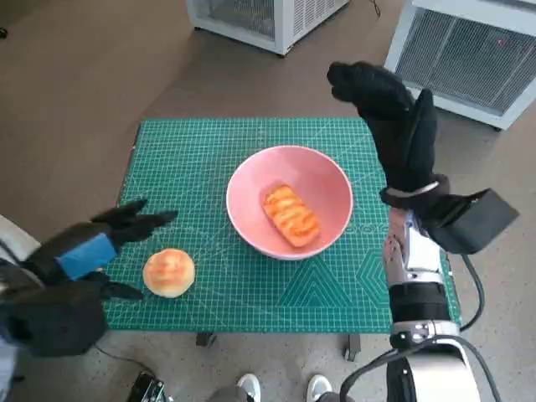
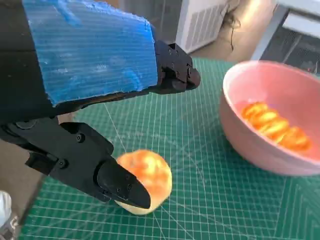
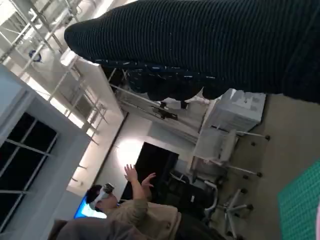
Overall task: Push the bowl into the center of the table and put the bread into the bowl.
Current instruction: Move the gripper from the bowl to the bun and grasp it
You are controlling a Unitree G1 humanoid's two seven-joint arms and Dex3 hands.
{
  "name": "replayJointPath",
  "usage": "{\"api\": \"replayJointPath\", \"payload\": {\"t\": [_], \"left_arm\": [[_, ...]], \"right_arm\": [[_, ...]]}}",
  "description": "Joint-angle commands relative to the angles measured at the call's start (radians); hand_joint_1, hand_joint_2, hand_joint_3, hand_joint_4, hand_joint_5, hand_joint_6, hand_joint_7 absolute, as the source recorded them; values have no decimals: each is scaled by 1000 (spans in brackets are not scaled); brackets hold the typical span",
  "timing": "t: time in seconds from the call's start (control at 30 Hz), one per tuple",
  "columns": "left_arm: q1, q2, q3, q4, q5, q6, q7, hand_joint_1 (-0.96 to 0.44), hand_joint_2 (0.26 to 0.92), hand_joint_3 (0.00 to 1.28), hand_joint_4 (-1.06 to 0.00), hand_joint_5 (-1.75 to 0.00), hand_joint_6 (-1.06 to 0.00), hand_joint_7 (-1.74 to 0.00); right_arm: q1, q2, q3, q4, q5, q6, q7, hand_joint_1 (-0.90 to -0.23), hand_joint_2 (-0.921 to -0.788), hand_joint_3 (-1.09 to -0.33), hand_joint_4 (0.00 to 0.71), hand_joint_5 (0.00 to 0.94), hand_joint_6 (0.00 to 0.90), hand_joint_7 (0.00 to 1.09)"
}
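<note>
Left hand [image 2: 95, 125] spread near the bun [image 1: 168, 272], not gripping yet; bowl [image 1: 289, 201] (loaf inside) at its 2 o'clock; right hand [image 1: 394, 117] raised, empty, fingers together

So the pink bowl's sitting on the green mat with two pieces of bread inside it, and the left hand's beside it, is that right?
Not quite. The pink bowl holds only one piece, the long glazed bread. The round bun lies outside it on the green mat, by the left hand, whose fingers are not yet around it. The head view shows this.
</note>
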Motion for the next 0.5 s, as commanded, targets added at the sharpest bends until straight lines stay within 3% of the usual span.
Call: {"api": "replayJointPath", "payload": {"t": [0.03, 0.5], "left_arm": [[-18, -21, -54, 64, 54, -43, 47, -184, 730, 1, -141, -13, -320, -16], [-62, -80, -160, 207, 143, -88, 131, -122, 737, 2, -225, -15, -378, -17]], "right_arm": [[-9, -1, -4, 21, 1, -1, 16, -647, -921, -743, 208, 0, 54, 507], [-10, -10, -9, 17, 3, 4, 22, -641, -921, -749, 208, 0, 46, 524]]}}
